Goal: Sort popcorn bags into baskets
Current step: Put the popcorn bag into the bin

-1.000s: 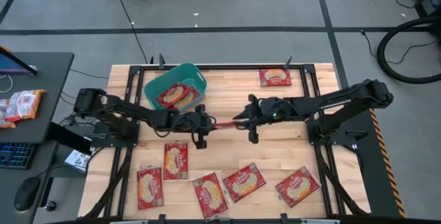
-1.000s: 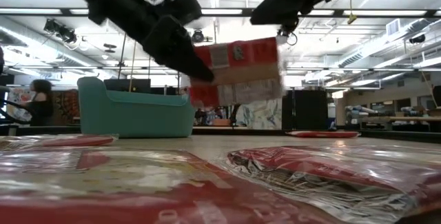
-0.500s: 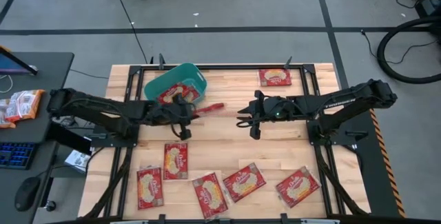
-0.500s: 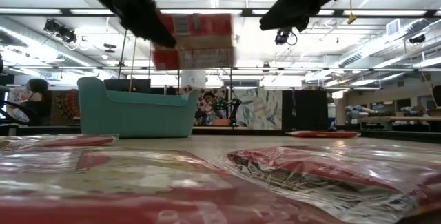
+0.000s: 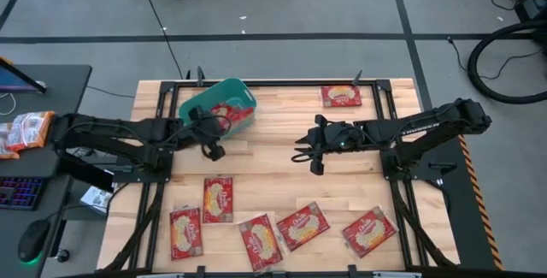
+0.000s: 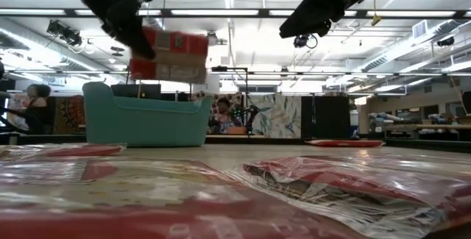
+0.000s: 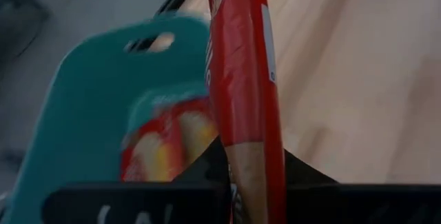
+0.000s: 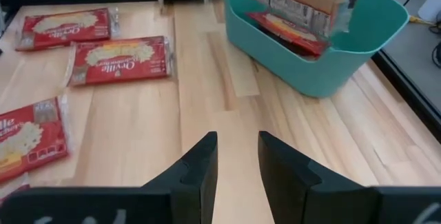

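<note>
Four cams: overhead, table-level, two wrist.
High looks straight down on the table (image 5: 342, 154); low sits at tabletop height (facing the room); all four share the teal tub (image 5: 190, 105).

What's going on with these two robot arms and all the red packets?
The robot is sorting popcorn bags into a teal tub. The left gripper holds one red bag in the air over the tub, which already has at least one bag inside. The right gripper waits open above the middle of the table. Several more bags lie flat along the near edge, and one sits at the far side.
</note>
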{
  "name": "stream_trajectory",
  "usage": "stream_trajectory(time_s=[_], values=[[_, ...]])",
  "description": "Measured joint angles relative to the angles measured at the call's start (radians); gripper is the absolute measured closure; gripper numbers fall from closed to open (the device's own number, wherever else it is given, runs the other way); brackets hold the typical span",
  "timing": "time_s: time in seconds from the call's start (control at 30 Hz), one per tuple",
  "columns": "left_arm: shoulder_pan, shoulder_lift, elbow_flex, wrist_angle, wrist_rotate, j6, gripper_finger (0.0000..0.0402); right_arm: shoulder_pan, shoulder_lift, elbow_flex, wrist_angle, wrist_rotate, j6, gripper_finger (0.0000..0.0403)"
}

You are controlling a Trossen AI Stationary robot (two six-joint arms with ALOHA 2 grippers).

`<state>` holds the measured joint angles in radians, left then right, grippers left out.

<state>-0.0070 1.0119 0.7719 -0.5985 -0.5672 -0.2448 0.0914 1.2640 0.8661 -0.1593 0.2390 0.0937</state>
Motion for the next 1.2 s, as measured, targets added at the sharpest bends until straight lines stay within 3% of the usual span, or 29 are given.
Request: stream_trajectory(time_s=[0.3, 0.73, 0.93, 1.2], values=[[0.011, 0.002, -0.001, -0.172, -0.157, 0.012, 0.0363, 0.007, 0.0, 0.0, 0.007, -0.005, -0.019, 0.0293], [0.012, 0.002, -0.12, -0.073, -0.274, 0.264, 0.0363, 0.008, 0.0, 0.0, 0.011, -0.027, -0.053, 0.0293], [0.068, 0.003, -0.14, -0.043, -0.275, 0.295, 0.0354, 0.007, 0.0, 0.0, 0.015, -0.03, -0.053, 0.0293], [0.17, 0.003, -0.14, -0.029, -0.213, 0.342, 0.0297, 0.008, 0.0, 0.0, 0.017, -0.032, -0.036, 0.0293]])
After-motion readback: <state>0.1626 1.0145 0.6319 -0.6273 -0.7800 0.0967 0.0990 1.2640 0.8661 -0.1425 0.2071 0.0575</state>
